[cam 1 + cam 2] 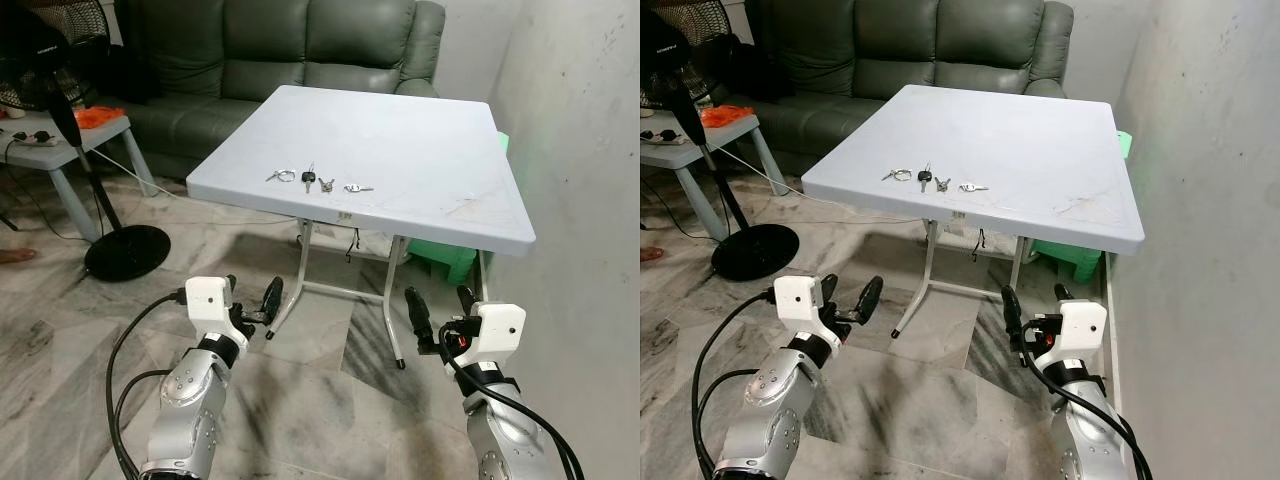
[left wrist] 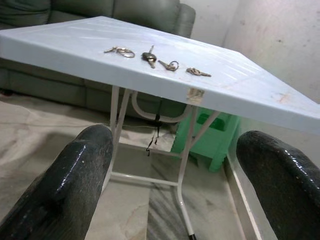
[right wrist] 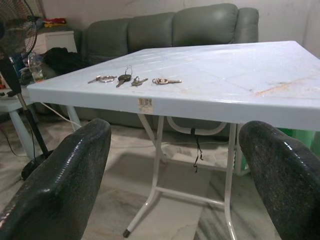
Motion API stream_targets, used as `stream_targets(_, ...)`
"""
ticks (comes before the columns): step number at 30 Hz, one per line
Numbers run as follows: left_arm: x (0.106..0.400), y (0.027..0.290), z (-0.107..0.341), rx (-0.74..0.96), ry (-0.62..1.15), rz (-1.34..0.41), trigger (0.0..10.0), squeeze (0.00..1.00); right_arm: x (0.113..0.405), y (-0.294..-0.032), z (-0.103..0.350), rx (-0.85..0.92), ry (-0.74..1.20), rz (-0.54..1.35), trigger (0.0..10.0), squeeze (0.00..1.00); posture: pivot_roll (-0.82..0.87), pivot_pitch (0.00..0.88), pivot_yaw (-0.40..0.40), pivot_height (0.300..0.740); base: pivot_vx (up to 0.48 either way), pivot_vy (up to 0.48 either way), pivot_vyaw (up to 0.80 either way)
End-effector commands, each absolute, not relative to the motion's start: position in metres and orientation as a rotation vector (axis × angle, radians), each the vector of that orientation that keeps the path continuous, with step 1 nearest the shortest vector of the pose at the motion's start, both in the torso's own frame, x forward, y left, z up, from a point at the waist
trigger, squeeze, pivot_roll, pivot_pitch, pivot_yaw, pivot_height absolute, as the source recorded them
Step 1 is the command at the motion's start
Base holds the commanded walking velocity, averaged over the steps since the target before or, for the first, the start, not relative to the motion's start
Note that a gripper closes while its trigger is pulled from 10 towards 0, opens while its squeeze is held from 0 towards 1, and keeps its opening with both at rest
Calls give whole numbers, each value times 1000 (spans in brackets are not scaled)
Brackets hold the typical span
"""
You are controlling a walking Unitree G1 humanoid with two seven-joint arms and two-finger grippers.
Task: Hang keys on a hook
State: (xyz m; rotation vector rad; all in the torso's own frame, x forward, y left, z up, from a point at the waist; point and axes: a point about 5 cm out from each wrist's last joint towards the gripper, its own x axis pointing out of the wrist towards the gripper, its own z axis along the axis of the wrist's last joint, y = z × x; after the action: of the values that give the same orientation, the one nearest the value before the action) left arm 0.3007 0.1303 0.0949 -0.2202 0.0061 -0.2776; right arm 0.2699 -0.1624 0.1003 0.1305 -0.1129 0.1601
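Several keys lie in a row near the front edge of a white folding table: a key ring, a black-headed key, a small key and another key. The same row of keys appears in the left wrist view, and the keys also in the right wrist view. My left gripper is open, a little above table-top height in front of the table's left part. My right gripper is open, a little above table-top height in front of the table's front right. Both hold nothing.
A dark green sofa stands behind the table. A standing fan's black base and a small grey side table are at the left. A wall runs close along the right. A green stool sits under the table.
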Motion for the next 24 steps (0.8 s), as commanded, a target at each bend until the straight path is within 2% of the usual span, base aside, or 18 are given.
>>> stream_targets(1, 303, 129, 100, -208, -5, -288, 10000, 0, 271, -163, 110, 131, -147, 163, 10000, 0, 0, 0, -11, 740, 326, 0, 0)
stream_targets(14, 305, 128, 101, -204, -2, -288, 10000, 0, 270, -163, 107, 131, -134, 158, 10000, 0, 2, 0, -12, 740, 327, 0, 0)
stream_targets(24, 305, 127, 102, -205, -2, -289, 10000, 0, 269, -162, 106, 131, -130, 160, 10000, 0, 4, 0, -12, 740, 330, 252, 0)
